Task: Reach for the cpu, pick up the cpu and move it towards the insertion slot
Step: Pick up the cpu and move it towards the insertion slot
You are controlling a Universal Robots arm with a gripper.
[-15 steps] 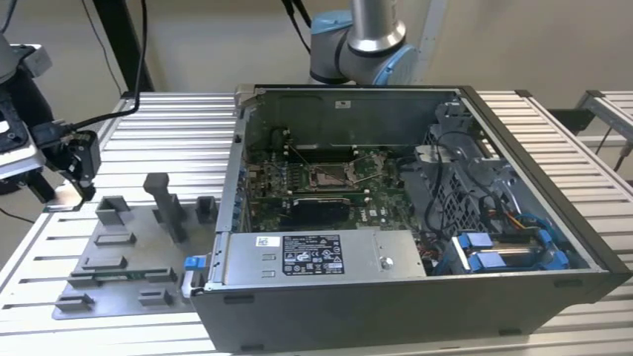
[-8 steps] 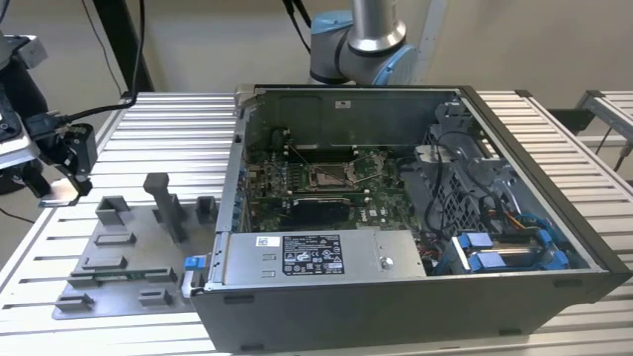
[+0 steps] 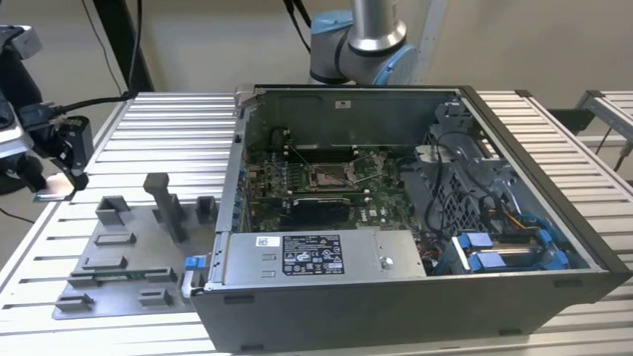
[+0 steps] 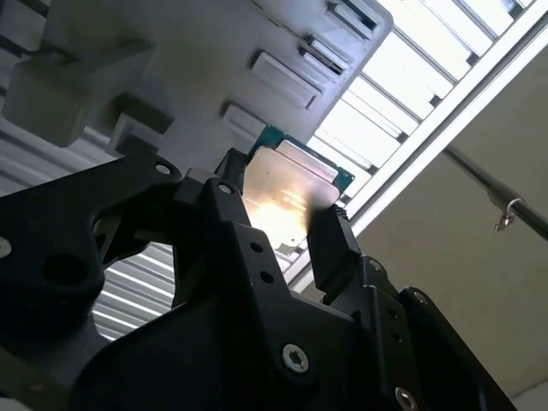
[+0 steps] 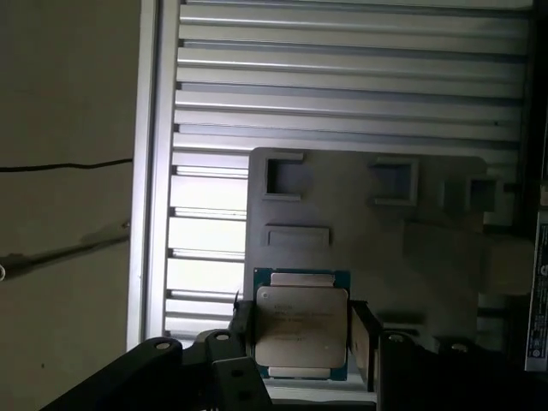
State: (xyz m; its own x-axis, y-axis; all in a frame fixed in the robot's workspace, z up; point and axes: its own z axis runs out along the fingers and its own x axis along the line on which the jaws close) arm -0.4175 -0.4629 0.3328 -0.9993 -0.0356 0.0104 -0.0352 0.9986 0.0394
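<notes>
The cpu [image 5: 301, 330], a flat square chip with a pale metallic top and a thin green edge, sits between the two black fingers [image 5: 363, 341] of my gripper [image 5: 301, 336], which is shut on it. In the second wrist view the cpu [image 4: 289, 190] catches the light, gripped at its sides by the gripper [image 4: 281, 216]. In the exterior view the gripper [image 3: 59, 178] hangs over the table's far left, left of the grey fixture plate [image 3: 129, 256], with the cpu [image 3: 56, 185] as a pale glow at its tip. The insertion slot [image 3: 331, 176] lies on the board inside the open computer case.
The open computer case [image 3: 396, 297] takes up the middle and the exterior view's right of the slatted table [image 3: 168, 126]. Grey blocks and a tall post [image 3: 163, 204] stand on the fixture plate. The arm's base [image 3: 361, 44] rises behind the case. Cables hang at the left.
</notes>
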